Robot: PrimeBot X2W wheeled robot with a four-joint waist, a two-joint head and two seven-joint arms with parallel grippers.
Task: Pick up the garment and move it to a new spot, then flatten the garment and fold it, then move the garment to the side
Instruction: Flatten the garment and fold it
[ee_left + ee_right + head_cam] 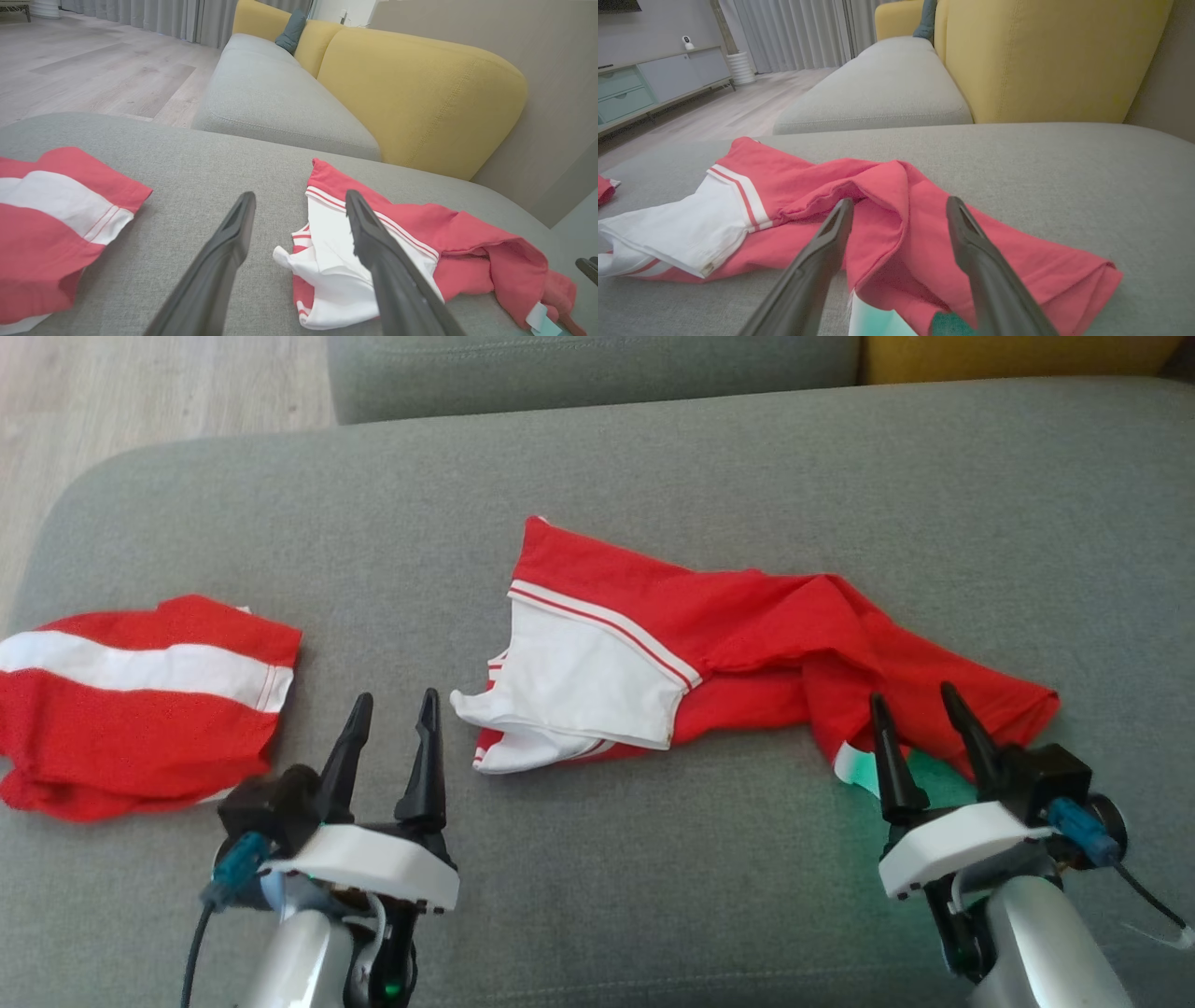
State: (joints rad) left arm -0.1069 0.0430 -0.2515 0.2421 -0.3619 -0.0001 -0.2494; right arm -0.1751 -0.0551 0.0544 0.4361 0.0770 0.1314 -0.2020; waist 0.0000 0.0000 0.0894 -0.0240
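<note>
A big grey sofa seat [653, 467] lies under everything. At 9 o'clock in the head view there is a folded red cloth [121, 728] with a wide white stripe across it. It looks neat and flat.

At 7 o'clock is the left gripper [397, 695]. Its two dark fingers stand far apart and hold nothing. They point to 12 o'clock over bare grey seat, between the folded cloth and the garment [747, 635].

The garment lies from the middle out to 3 o'clock. It is red, with a white part and thin red and white lines. It is crumpled and bunched up, not flat. Its white end is on the 9 o'clock side, just beside the left gripper. Its red end runs off to 4 o'clock.

At 5 o'clock is the right gripper [913, 693]. Its fingers are spread wide too and grip nothing. Their tips are over the red end of the garment, but it is hard to tell if they touch the cloth. A small pale tag [851, 765] sticks out from under the garment by that gripper.
</note>
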